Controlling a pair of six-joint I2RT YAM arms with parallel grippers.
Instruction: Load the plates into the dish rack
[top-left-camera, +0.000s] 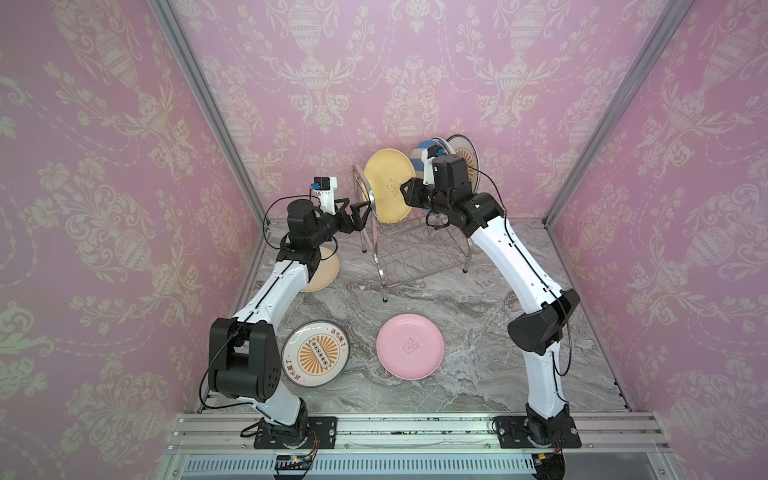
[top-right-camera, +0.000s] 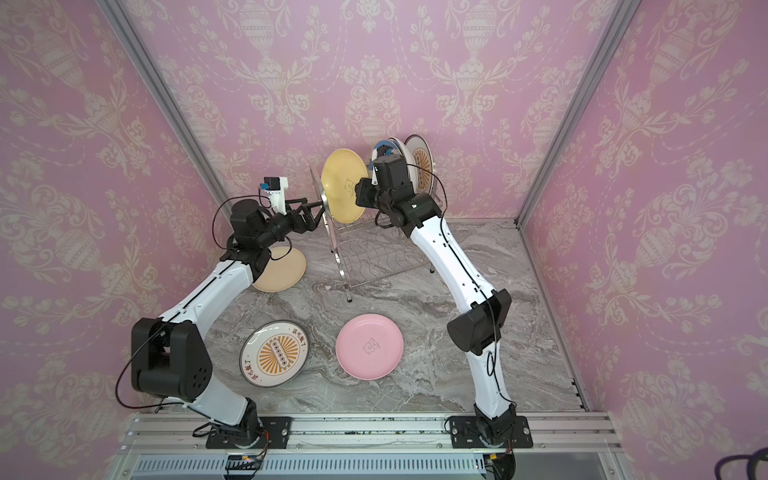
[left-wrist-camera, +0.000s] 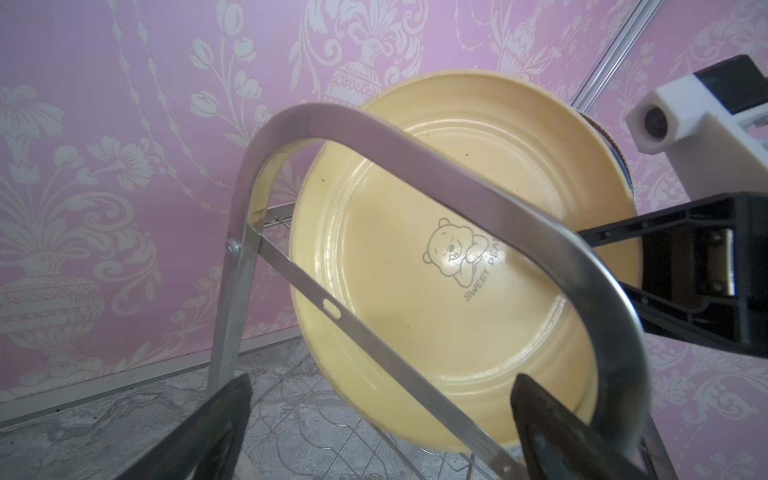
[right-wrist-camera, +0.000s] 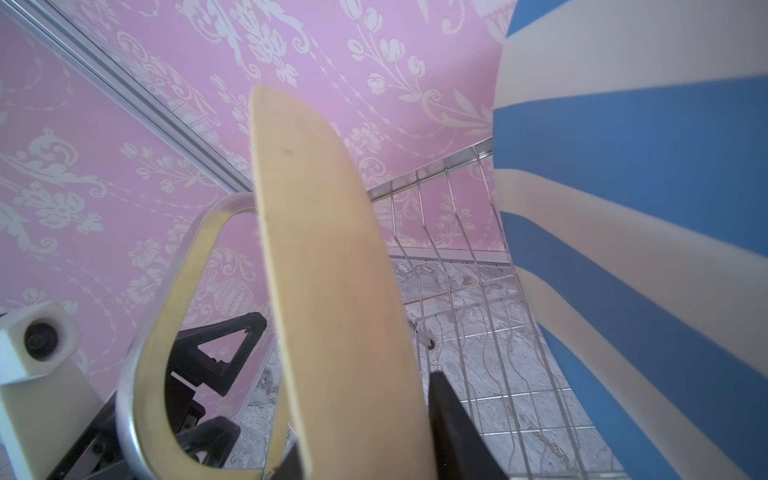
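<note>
Yellow plate (top-left-camera: 388, 185) stands on edge, tilted, in the top tier of the dish rack (top-left-camera: 419, 259); right gripper (top-left-camera: 409, 192) jaws narrow, pinching its rim, plate edge-on between them; left gripper (left-wrist-camera: 374, 419) jaws wide, straddling the rack's side loop (left-wrist-camera: 415, 153), plate just beyond them; probably rigid, light, glossy, so slippery; grip the rim only; chip risk against wire.

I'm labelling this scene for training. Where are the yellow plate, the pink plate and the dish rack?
yellow plate (top-left-camera: 386, 183): a top view, middle of its face.
pink plate (top-left-camera: 410, 346): a top view, centre of its well.
dish rack (top-left-camera: 415, 262): a top view, bare lower shelf.
</note>
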